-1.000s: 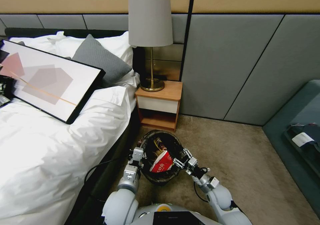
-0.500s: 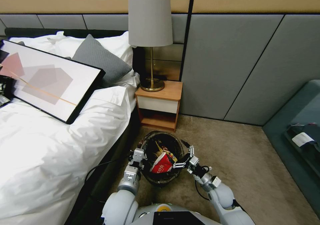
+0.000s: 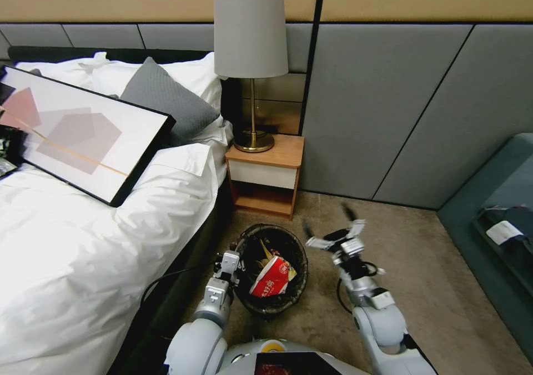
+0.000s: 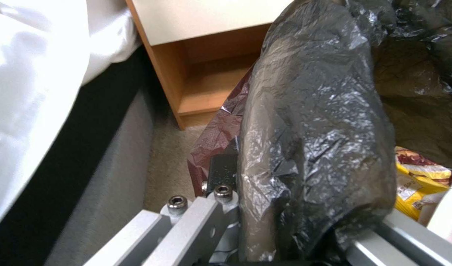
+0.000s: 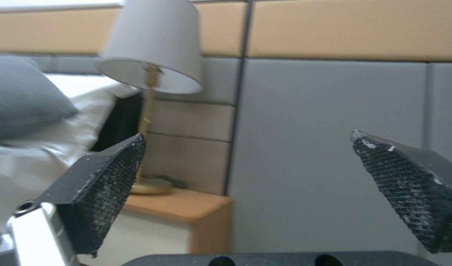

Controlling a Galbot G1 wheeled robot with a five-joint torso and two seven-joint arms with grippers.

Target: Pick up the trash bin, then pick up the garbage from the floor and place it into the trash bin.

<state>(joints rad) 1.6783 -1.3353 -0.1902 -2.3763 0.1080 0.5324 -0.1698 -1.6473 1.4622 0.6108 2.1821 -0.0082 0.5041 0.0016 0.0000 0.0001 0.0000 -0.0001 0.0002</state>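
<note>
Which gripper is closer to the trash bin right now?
Left. The left gripper is clamped on the trash bin rim on the bed side; the right gripper hangs open in the air beside it, apart.

lamp (image 3: 251, 58), nightstand (image 3: 265, 176), bed (image 3: 83, 230), framed picture (image 3: 78, 133)

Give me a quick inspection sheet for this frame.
Surface: tan carpet.
Job's things: trash bin off the carpet, red-and-white cup and yellow wrapper inside.
Clutter: nothing seen on the carpet.
Grippers: left gripper shut on the bin's rim; right gripper open, beside the bin.
Cables: black cable by the bed.
Surroundings: bed, framed picture, nightstand, lamp.
</note>
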